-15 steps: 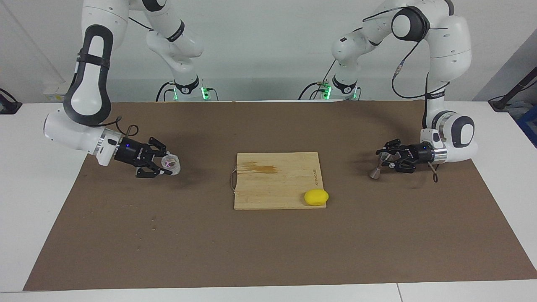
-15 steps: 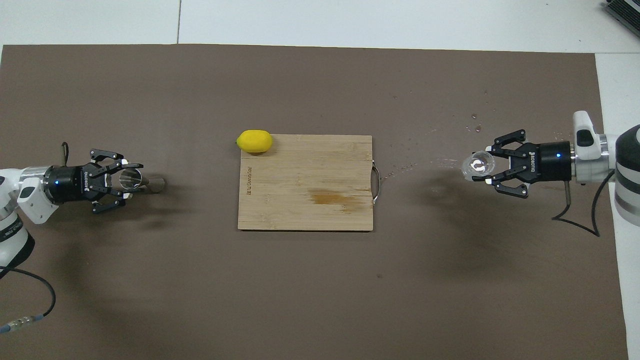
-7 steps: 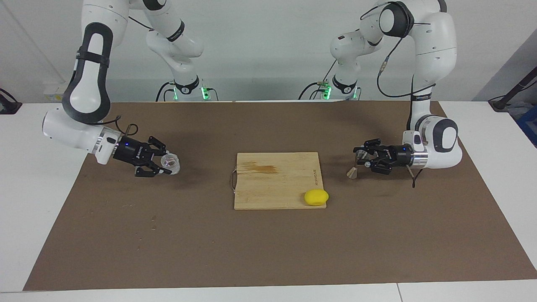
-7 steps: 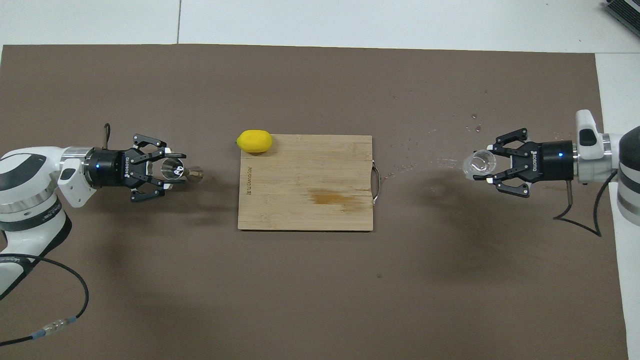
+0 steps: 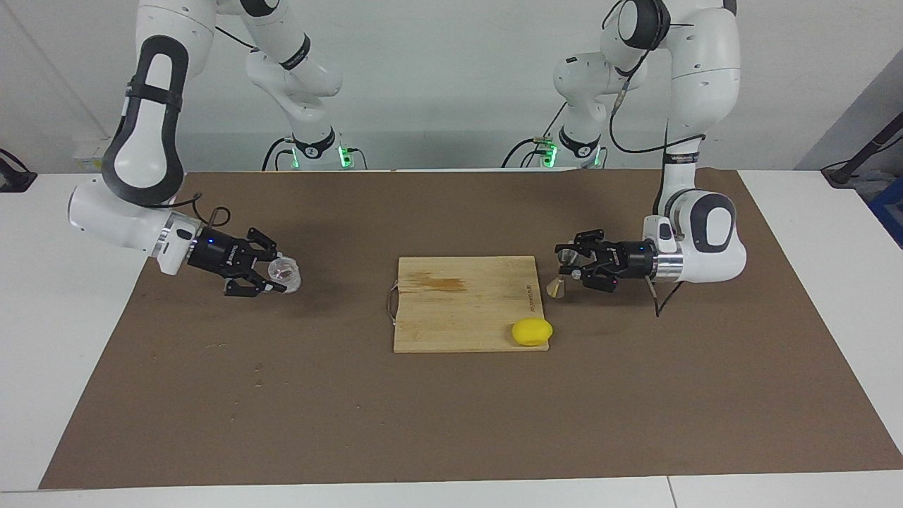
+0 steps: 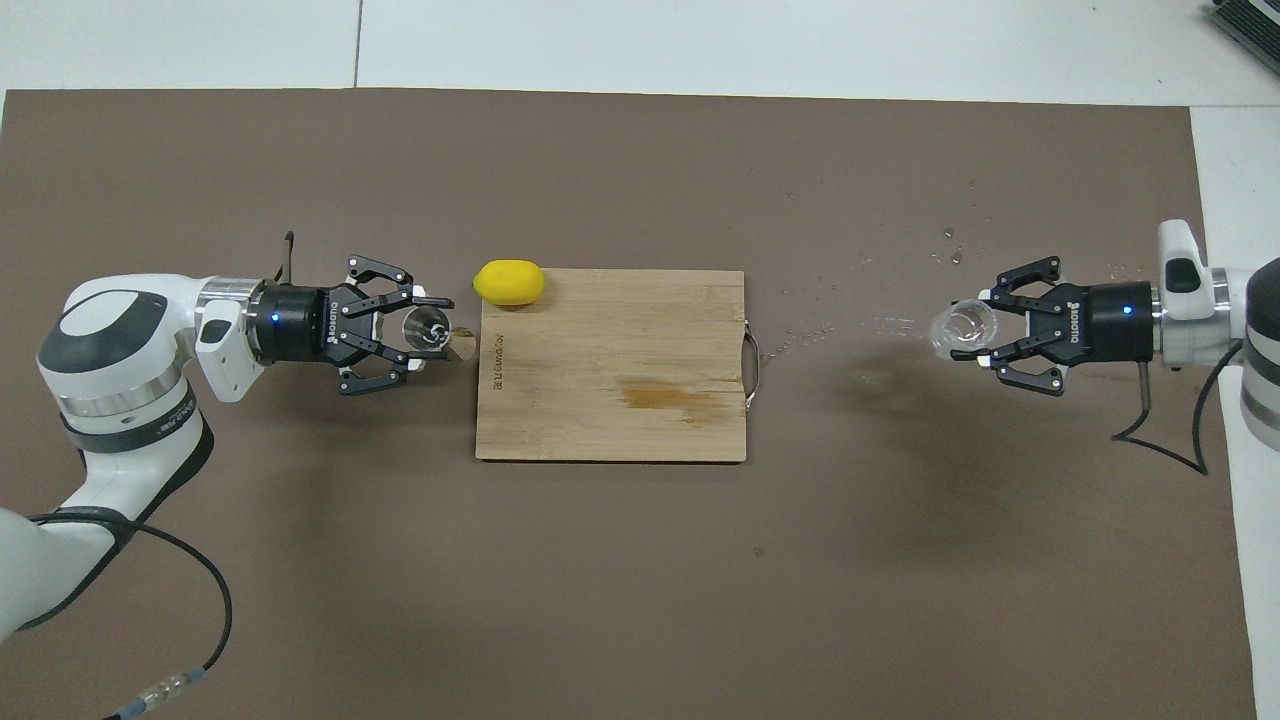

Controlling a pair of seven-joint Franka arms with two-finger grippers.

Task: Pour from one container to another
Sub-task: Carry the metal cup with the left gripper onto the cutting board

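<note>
Brown matting covers your table, with a pale bamboo cutting board [image 5: 467, 303] at its middle and a yellow lemon [image 5: 532, 331] on the board's corner toward the left arm's end. Your left gripper [image 5: 573, 266] is clamped on the small silver hourglass jigger [image 5: 561, 276], held just off the board's edge, long axis near upright, mouth up. Your right gripper [image 5: 276, 274] is closed round the squat clear glass cup [image 5: 285, 271], mouth up, over the mat toward the right arm's end, well apart. Bring both over the board, keep the jigger plumb, then tip the cup slowly.
</note>
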